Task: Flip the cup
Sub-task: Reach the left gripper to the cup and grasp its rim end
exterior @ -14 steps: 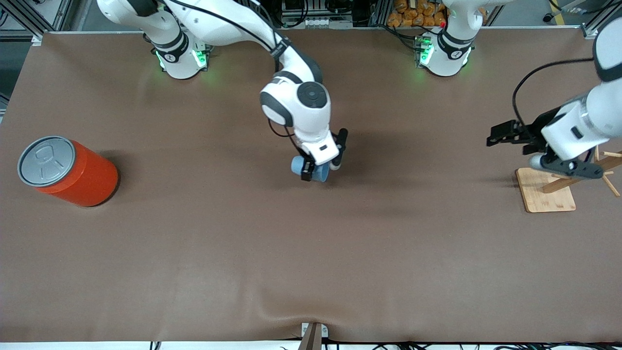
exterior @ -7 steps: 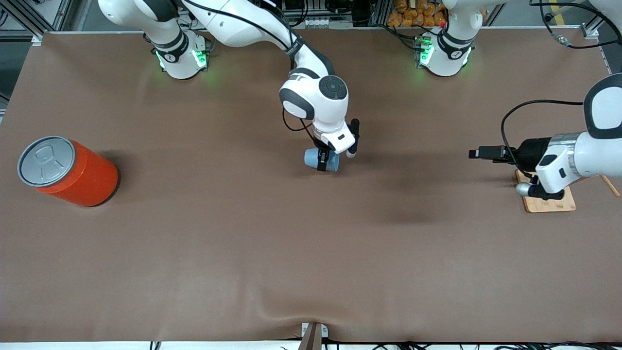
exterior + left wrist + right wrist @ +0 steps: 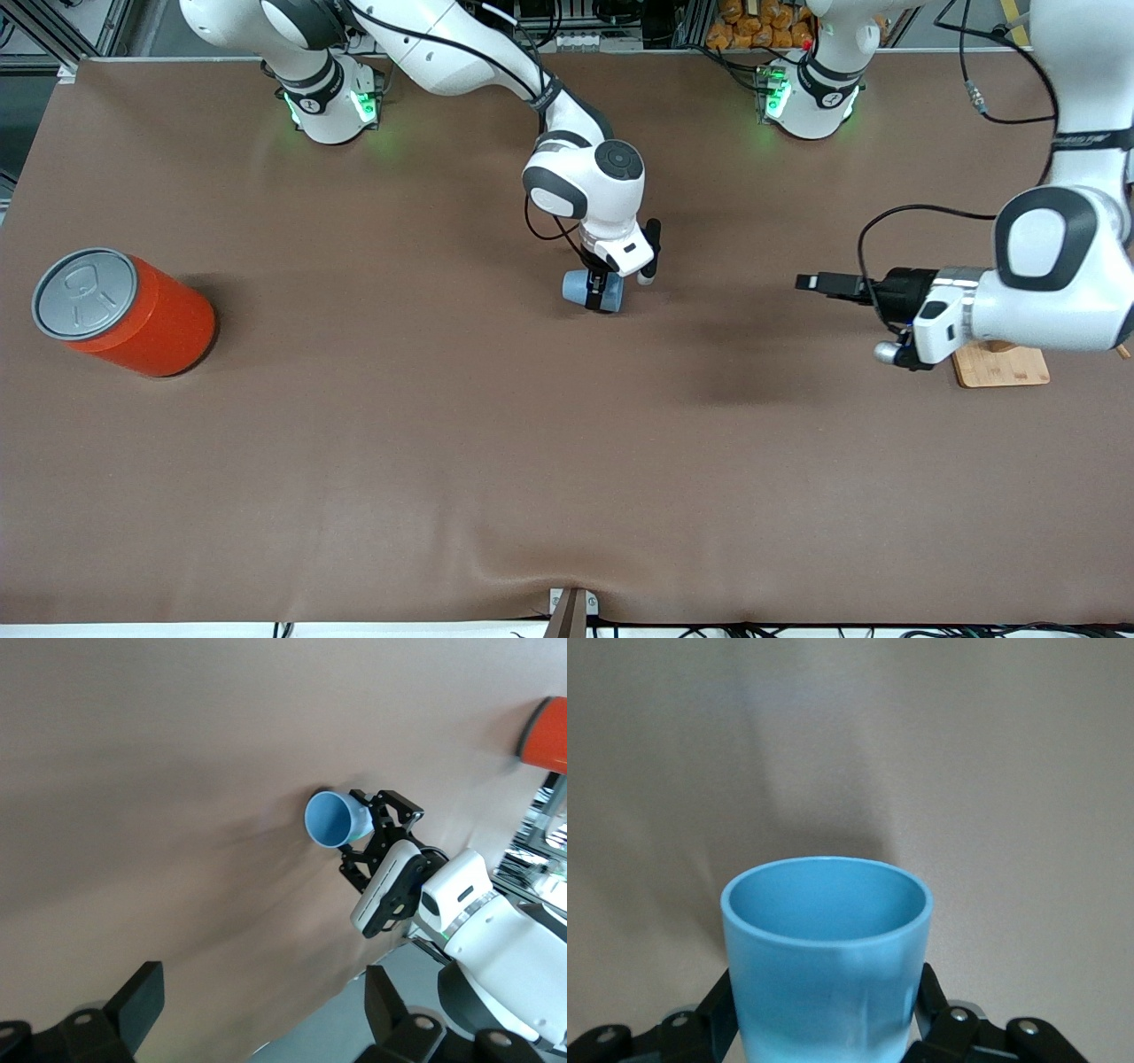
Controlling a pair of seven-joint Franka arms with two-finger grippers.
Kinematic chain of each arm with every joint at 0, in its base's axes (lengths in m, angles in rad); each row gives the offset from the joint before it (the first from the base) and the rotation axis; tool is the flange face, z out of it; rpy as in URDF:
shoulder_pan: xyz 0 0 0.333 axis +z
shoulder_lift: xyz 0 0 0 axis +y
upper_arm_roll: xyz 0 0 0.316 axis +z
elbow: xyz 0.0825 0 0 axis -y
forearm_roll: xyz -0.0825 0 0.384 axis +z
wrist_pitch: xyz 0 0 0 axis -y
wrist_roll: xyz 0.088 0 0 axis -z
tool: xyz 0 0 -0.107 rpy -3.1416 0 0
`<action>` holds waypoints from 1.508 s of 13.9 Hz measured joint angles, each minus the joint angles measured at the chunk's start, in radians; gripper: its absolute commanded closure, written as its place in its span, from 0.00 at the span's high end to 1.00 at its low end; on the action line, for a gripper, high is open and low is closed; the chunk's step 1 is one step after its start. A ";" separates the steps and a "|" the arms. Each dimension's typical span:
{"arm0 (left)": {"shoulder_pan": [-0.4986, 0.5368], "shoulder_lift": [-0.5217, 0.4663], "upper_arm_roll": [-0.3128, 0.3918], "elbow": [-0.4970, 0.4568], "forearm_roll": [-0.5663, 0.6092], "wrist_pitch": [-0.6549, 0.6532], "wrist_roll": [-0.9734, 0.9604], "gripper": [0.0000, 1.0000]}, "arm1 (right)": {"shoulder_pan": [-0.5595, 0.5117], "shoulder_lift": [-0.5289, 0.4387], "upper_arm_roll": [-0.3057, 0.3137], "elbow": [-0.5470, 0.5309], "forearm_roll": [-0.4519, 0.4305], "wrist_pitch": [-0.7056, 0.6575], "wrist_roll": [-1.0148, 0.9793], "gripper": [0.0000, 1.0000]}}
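The small light-blue cup (image 3: 578, 287) is tipped on its side in my right gripper (image 3: 605, 293), low over the middle of the table. In the right wrist view the cup (image 3: 826, 957) fills the space between the black fingers (image 3: 719, 1003), its deeper blue mouth tilted toward the camera. My left gripper (image 3: 813, 283) is open and empty, well above the table and aimed at the cup from the left arm's end. The left wrist view shows the cup (image 3: 335, 819) mouth-on in the right gripper, with the left gripper's (image 3: 261, 1010) own fingers wide apart.
A large orange can (image 3: 124, 310) with a grey pull-tab lid stands toward the right arm's end; its edge shows in the left wrist view (image 3: 545, 731). A wooden stand base (image 3: 1001, 365) lies under the left arm. The table is covered in brown cloth.
My right gripper carried the cup a little toward the left arm's end. My left arm swung over the wooden stand toward the middle, its gripper now closer to the cup.
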 measured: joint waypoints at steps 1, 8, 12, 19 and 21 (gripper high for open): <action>-0.001 0.017 -0.007 -0.023 -0.030 0.028 0.031 1.00 | 0.001 0.003 0.000 0.000 -0.003 0.000 0.018 1.00; -0.021 0.056 -0.016 -0.219 -0.240 0.158 0.266 1.00 | 0.002 0.011 -0.005 0.028 -0.005 0.001 0.037 1.00; -0.050 0.105 -0.018 -0.247 -0.294 0.176 0.374 0.88 | 0.002 -0.031 -0.003 0.045 -0.005 -0.060 0.039 1.00; -0.214 0.176 -0.024 -0.234 -0.445 0.240 0.417 0.70 | -0.039 -0.197 -0.009 0.055 0.079 -0.165 0.029 1.00; -0.269 0.193 -0.026 -0.233 -0.499 0.278 0.418 0.70 | -0.087 -0.256 -0.017 0.058 0.128 -0.213 0.019 1.00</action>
